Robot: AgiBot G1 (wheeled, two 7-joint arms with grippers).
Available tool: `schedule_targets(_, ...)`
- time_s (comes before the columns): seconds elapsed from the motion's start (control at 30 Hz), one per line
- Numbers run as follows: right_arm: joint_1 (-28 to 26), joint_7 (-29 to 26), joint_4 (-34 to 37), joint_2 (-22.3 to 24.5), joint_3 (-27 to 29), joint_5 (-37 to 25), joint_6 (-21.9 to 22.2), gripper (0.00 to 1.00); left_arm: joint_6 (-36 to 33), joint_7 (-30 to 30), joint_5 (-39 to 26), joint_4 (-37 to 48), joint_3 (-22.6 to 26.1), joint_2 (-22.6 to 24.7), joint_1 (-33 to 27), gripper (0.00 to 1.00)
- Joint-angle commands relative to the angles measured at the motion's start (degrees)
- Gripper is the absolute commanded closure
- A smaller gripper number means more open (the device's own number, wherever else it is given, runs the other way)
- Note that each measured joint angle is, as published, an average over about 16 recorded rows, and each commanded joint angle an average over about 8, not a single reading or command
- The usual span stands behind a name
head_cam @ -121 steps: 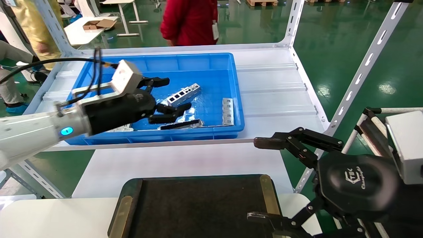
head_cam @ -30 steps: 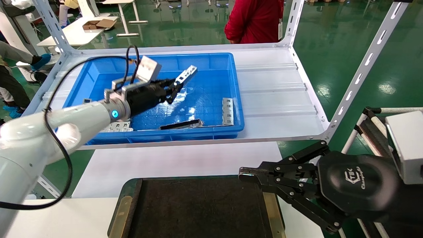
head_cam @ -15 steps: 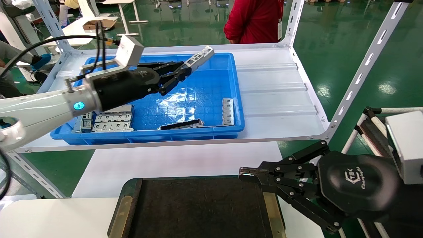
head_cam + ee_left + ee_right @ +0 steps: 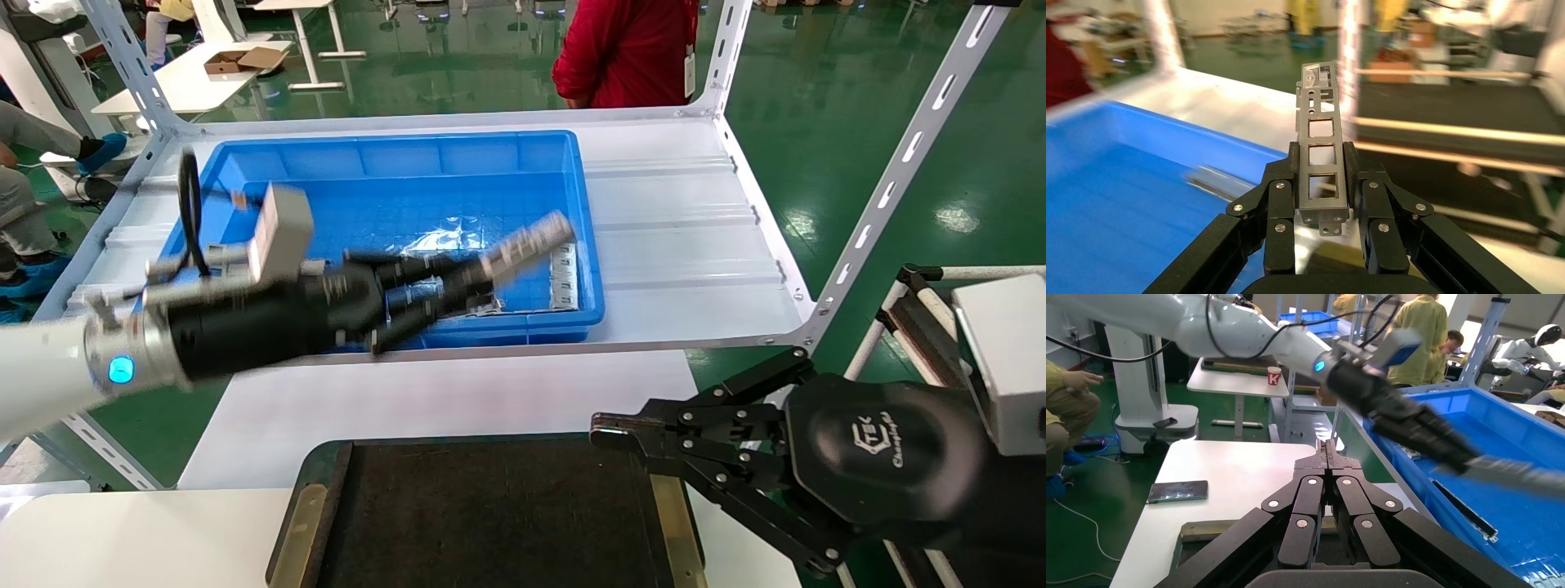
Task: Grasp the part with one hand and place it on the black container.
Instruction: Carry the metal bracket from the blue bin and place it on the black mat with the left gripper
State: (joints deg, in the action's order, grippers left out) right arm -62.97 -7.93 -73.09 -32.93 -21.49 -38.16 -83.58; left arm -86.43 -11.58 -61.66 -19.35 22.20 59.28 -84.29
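The left gripper reaches forward with fingers clamped, while the right gripper hangs low, fingers together.

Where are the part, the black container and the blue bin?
part (image 4: 1320,165), left wrist view, its middle cutouts.
black container (image 4: 490,514), head view, its bare dark surface.
blue bin (image 4: 458,151), head view, its far wall.

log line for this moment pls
left hand: shut on part, over blue bin | right hand: shut, idle by black container
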Motion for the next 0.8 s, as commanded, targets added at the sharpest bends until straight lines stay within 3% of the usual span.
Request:
schedule_targets(0.03, 0.0, 0.0, 0.0, 0.0, 0.0, 0.0, 0.0, 1.00, -2.4, 0.9, 0.2, -2.2, 0.1, -0.9, 2.0, 1.00)
schedule_targets(0.2, 0.0, 0.0, 0.0, 0.0, 0.0, 0.0, 0.0, 1.00, -3.9, 4.7, 2.4, -11.9, 0.8, -3.7, 10.5, 1.00)
schedule_targets(0.4, 0.0, 0.0, 0.0, 0.0, 0.0, 0.0, 0.0, 1.00, -0.8, 10.9, 4.0, -22.1, 1.8, -6.8, 21.4, 1.00)
schedule_targets(0.57, 0.0, 0.0, 0.0, 0.0, 0.0, 0.0, 0.0, 1.00, 6.6, 15.4, 3.6, -27.7, 2.1, -7.5, 30.0, 1.00)
schedule_targets(0.8, 0.0, 0.0, 0.0, 0.0, 0.0, 0.0, 0.0, 1.00, 22.5, 21.1, 2.2, -33.4, 1.5, -5.7, 39.9, 1.00)
